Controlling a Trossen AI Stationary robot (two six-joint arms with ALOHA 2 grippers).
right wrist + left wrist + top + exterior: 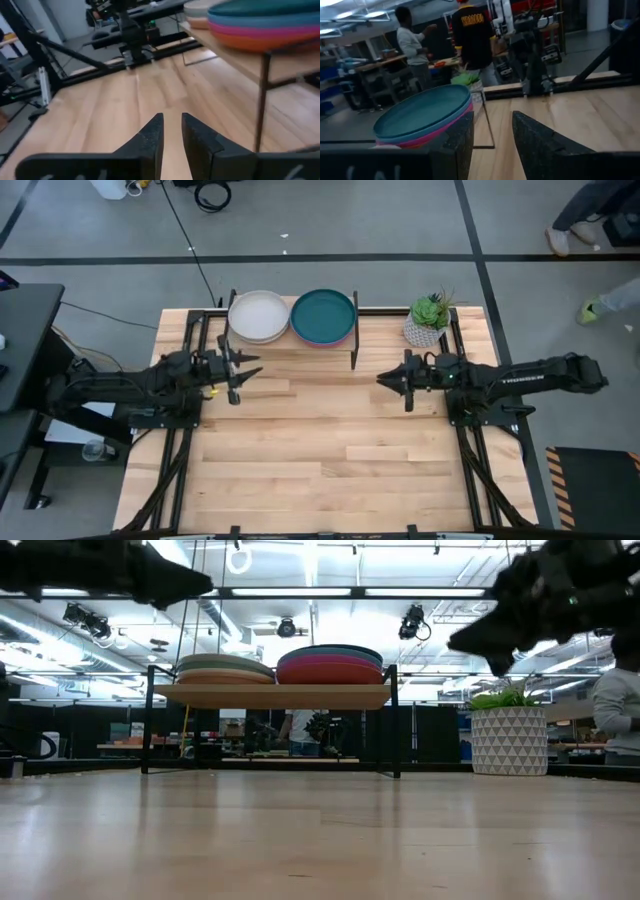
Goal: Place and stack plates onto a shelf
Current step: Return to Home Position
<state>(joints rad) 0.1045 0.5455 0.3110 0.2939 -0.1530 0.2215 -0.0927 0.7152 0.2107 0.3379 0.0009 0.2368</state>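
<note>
The shelf (270,695) stands at the table's far edge on thin black legs. It carries two stacks of plates: a cream-topped stack (258,316) on the left, and a dark-teal-topped stack (323,316) on the right with blue, pink and orange rims showing below it (260,30). My left gripper (243,370) hovers open just in front of the shelf's left end, empty. My right gripper (385,378) hovers to the right of the shelf; its fingers stand a narrow gap apart (172,125) and hold nothing. Both grippers point toward the table's middle.
A green plant in a white patterned pot (430,322) stands at the far right corner, close behind my right arm. Bare wooden tabletop (320,450) spreads across the middle and near side. People stand at benches beyond the table (470,35).
</note>
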